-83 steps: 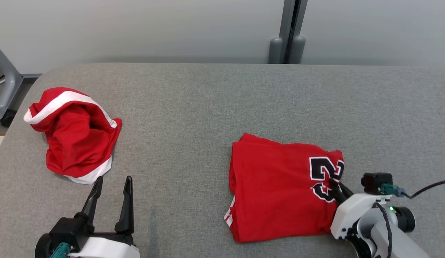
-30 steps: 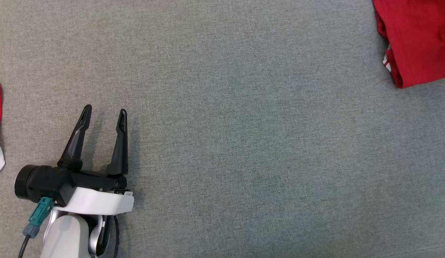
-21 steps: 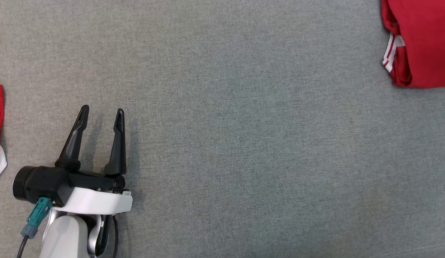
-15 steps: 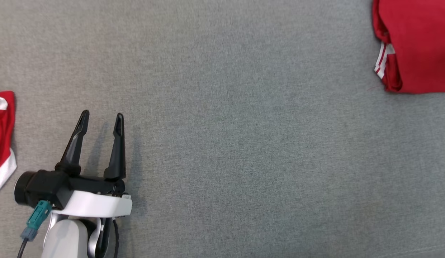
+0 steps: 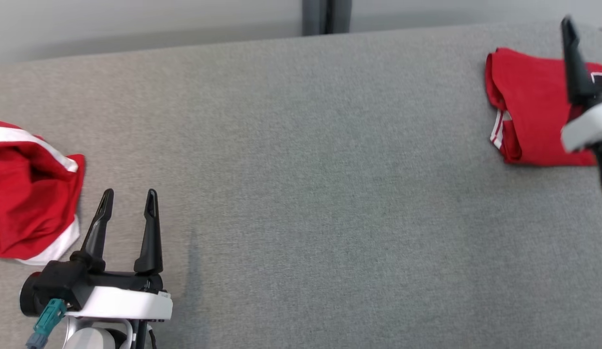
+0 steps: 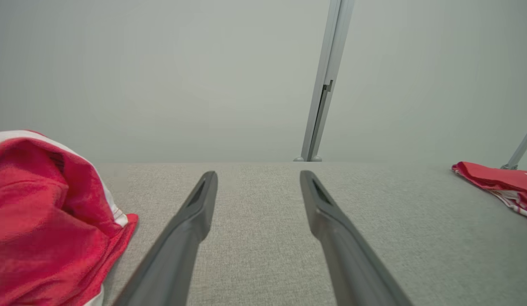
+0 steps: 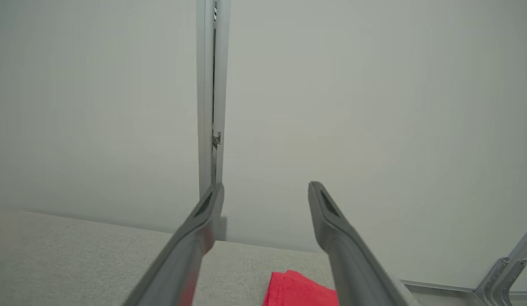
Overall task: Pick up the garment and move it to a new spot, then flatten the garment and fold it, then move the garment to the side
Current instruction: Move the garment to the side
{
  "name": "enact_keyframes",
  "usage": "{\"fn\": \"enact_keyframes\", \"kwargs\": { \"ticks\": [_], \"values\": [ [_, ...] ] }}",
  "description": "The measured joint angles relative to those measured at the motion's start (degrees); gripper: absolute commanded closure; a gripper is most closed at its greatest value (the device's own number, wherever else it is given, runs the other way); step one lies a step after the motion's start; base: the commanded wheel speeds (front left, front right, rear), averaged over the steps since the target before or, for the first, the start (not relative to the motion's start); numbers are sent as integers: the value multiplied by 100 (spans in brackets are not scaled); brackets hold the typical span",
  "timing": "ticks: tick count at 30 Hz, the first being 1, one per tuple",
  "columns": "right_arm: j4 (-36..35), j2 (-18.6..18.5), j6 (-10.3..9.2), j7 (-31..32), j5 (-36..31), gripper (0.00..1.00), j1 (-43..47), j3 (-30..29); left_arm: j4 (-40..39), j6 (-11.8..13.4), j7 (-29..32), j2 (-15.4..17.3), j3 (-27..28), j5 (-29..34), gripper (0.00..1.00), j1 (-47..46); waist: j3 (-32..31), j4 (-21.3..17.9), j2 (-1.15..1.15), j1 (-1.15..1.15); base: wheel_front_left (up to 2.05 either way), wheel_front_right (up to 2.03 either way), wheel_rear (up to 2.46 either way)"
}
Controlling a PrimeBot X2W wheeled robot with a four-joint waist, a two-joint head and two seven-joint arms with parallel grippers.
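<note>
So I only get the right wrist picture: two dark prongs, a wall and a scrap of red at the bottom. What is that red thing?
Observer: A folded red jersey, white stripes at its edge, lying at the right end of a grey table.
Visitor: Is that the only cloth there?
Observer: No, a crumpled red-and-white garment lies at the table's left end.
Visitor: And the robot's other hand?
Observer: The left gripper is open beside that crumpled garment, holding nothing.
</note>
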Motion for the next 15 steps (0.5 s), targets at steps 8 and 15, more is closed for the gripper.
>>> {"fn": "enact_keyframes", "kwargs": {
  "ticks": [8,15],
  "values": [
    [-886,628,0,0,-343,0,1691,-773,140,8,0,-8,-41,-57,0,206,-525,317,0,0,0,0,0],
    [-1490,1065,0,0,-447,0,2841,-1096,221,52,0,-12,13,-51,0,477,-886,470,0,0,0,0,0]
  ]
}}
